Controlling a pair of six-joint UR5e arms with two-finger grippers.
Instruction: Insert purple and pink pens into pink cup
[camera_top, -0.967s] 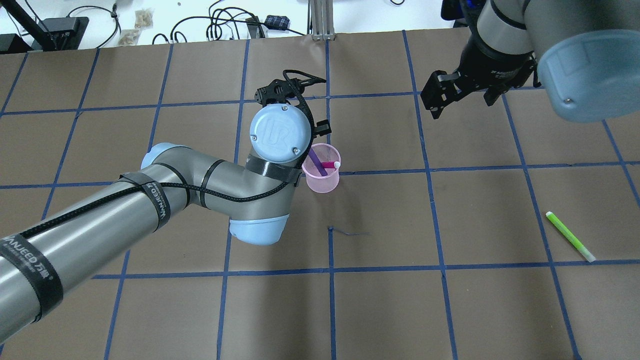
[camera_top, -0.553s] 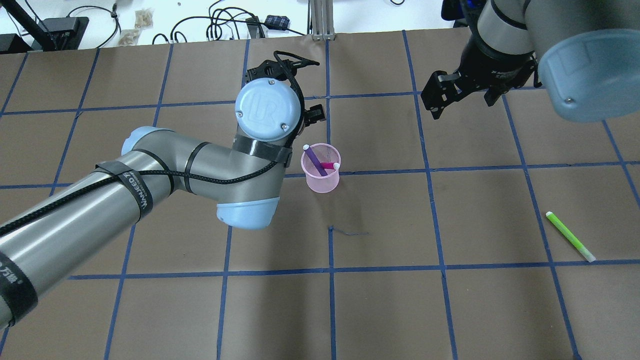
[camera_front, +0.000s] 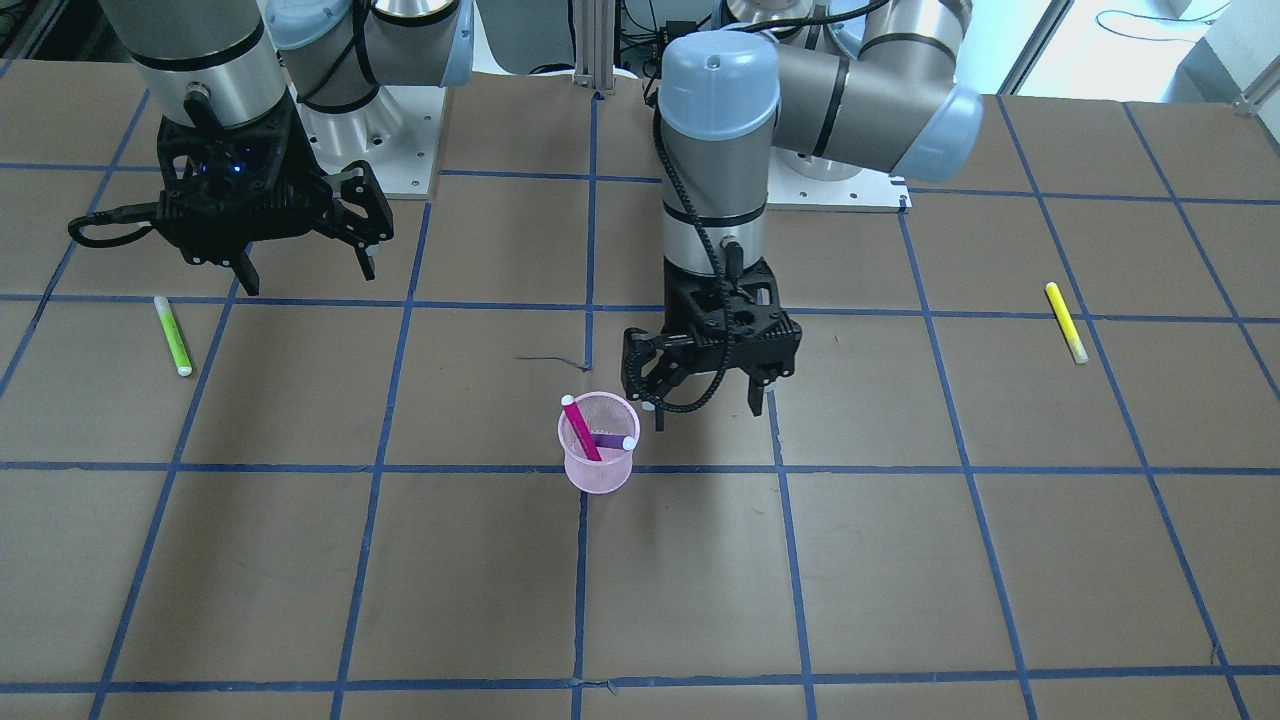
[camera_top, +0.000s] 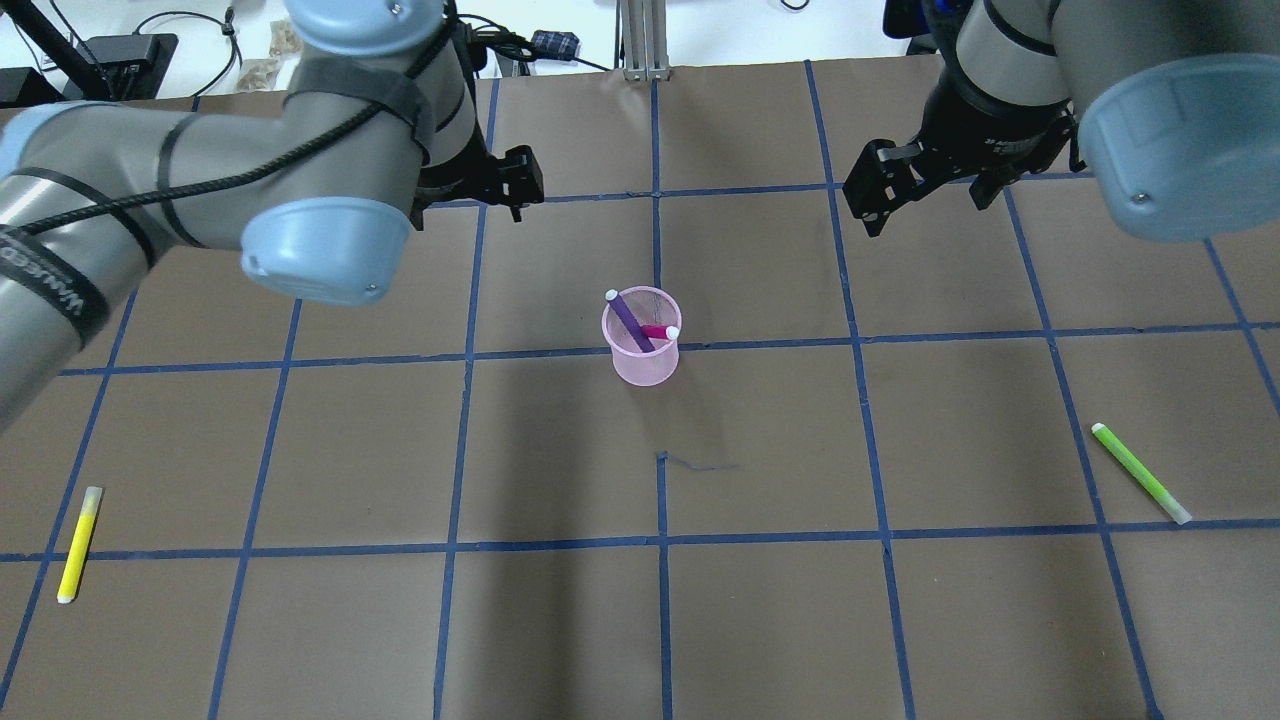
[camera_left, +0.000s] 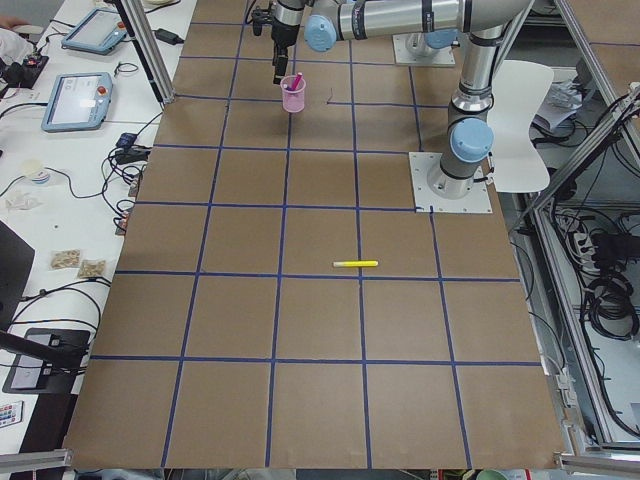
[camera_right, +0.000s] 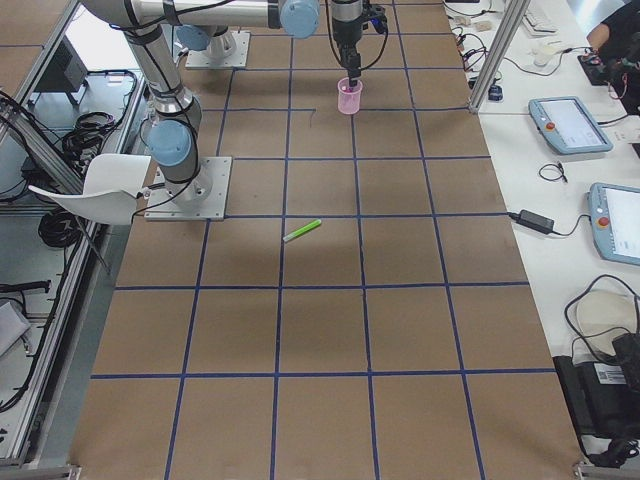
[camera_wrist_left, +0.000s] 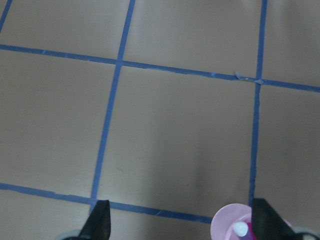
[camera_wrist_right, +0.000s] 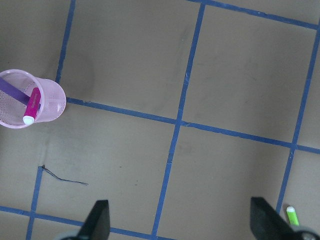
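Observation:
The pink mesh cup (camera_top: 641, 355) stands upright near the table's middle. The purple pen (camera_top: 628, 318) and the pink pen (camera_top: 658, 330) lean inside it, caps up. The cup also shows in the front view (camera_front: 598, 465) and the right wrist view (camera_wrist_right: 30, 100). My left gripper (camera_front: 700, 400) is open and empty. In the front view it hangs just beside the cup; in the overhead view (camera_top: 485, 185) it is about a tile back and left of it. The left wrist view shows the cup's rim (camera_wrist_left: 227, 227) near one fingertip. My right gripper (camera_top: 925, 195) is open and empty, far back right.
A green highlighter (camera_top: 1140, 472) lies on the table at the right. A yellow highlighter (camera_top: 78, 543) lies at the front left. Brown table paper with blue tape lines surrounds the cup. Cables and gear lie beyond the far edge.
My left arm has drawn back and left, away from the cup, with both pens left inside it. The yellow highlighter is now uncovered. The right arm has not moved.

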